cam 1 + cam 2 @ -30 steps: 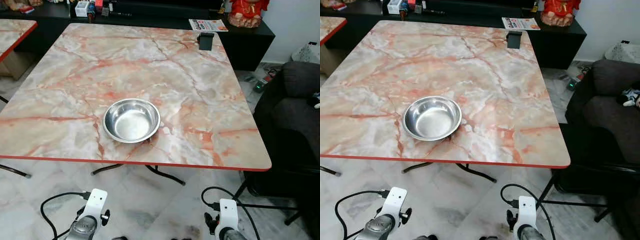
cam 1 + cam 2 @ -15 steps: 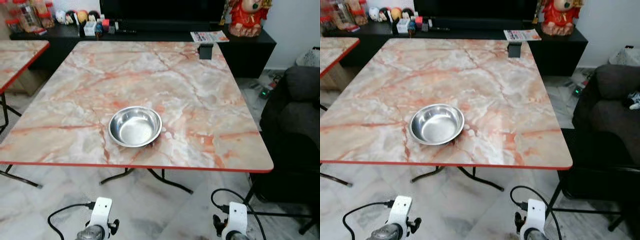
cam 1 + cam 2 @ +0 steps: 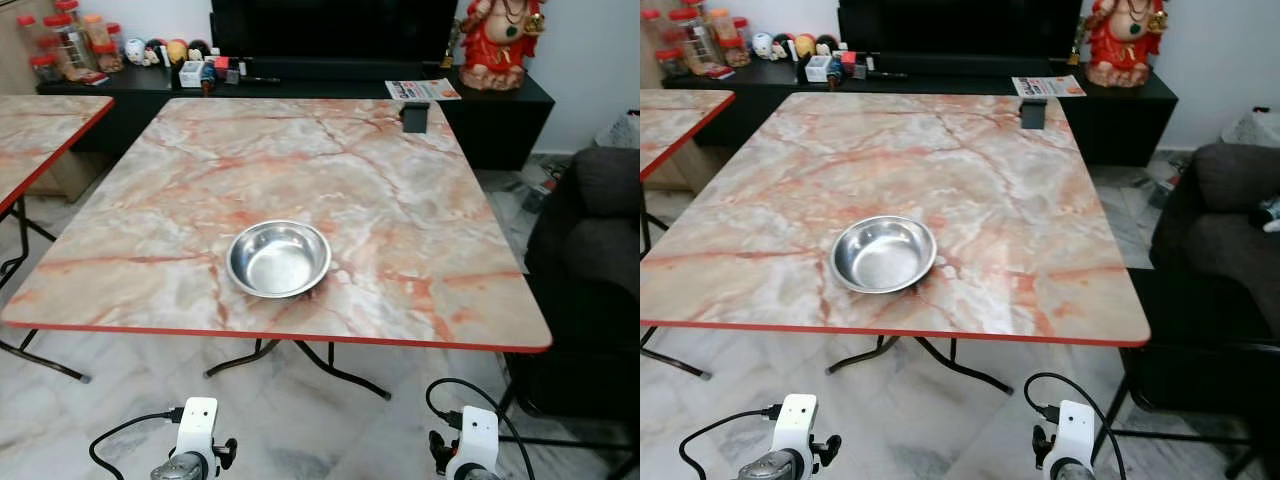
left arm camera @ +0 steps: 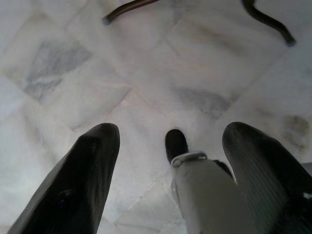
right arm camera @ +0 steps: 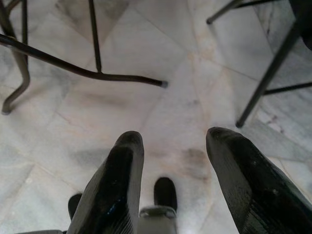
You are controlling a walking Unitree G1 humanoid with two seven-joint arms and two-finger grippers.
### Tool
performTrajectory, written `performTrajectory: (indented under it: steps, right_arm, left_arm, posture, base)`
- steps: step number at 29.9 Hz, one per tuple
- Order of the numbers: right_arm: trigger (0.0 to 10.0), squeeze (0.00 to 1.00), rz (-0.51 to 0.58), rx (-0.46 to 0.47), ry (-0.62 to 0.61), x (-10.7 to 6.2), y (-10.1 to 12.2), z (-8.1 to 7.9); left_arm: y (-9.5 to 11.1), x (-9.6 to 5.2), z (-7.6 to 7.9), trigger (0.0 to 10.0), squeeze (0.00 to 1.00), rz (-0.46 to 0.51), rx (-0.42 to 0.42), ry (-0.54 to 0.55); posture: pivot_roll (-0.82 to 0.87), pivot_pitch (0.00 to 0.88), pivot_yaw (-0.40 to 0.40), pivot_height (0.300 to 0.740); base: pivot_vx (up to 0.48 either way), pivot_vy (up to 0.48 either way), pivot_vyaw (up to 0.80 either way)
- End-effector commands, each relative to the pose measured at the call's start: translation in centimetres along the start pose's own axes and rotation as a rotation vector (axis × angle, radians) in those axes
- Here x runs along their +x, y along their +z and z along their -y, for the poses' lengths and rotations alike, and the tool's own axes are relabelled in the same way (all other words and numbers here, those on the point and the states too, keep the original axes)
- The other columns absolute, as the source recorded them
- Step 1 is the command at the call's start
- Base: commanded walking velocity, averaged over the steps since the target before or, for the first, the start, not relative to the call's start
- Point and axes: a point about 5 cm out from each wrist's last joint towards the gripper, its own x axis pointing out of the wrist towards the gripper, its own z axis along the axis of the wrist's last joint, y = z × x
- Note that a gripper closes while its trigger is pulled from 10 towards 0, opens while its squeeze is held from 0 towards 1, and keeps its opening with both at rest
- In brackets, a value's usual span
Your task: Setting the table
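Note:
A shiny steel bowl (image 3: 279, 259) sits empty on the marble-patterned table (image 3: 400, 220), near the middle of its front edge. Both arms hang low in front of the table, their wrists at the bottom of the head views. My left gripper (image 4: 168, 180) points down at the floor with its two black fingers (image 4: 78, 185) spread apart and nothing between them. My right gripper (image 5: 175, 180) also hangs open over the floor tiles, holding nothing.
A small black object (image 3: 415, 117) stands at the table's far right edge. A second marble table (image 3: 40, 130) is at the left. A dark sofa (image 3: 595, 230) sits at the right. A black cabinet (image 3: 330, 75) with jars, a paper and a red figurine runs behind. Table legs (image 5: 92, 68) cross the floor.
The whole picture has shifted: the camera has pulled back and tilted up, so the table looks farther and more of the cabinet shows. The bowl stays put. Both arms remain hanging.

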Motion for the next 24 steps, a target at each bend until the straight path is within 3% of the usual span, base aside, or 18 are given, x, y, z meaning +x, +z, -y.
performTrajectory:
  steps: [1,6,17,24]
  right_arm:
    - [10.0,0.00,-0.009,0.019,0.001,0.0,-0.1,-0.3]
    - [10.0,0.00,-0.018,0.022,0.004,0.0,-0.2,-0.5]
    - [10.0,0.00,-0.022,0.021,0.027,0.0,-0.5,-1.7]
    - [10.0,0.00,-0.029,0.022,0.027,0.1,-0.3,-1.5]
  left_arm:
    - [-0.3,-0.1,-0.7,10.0,0.00,-0.009,-0.041,0.031]
    - [-0.4,-0.1,-1.0,10.0,0.00,-0.009,-0.054,0.043]
    - [-0.9,-0.4,-2.0,10.0,0.00,-0.011,-0.101,0.092]
    - [-0.8,-0.4,-1.9,10.0,0.00,-0.009,-0.100,0.097]
  posture:
    - [-0.04,0.036,-0.007,0.740]
    - [-0.03,0.054,-0.009,0.740]
    - [0.00,0.064,-0.002,0.740]
    - [0.00,0.070,-0.006,0.740]
  base:
    - [0.000,0.345,0.00]
    - [0.000,0.361,-0.74]
    - [0.000,0.379,0.00]
    - [0.000,0.382,-0.11]
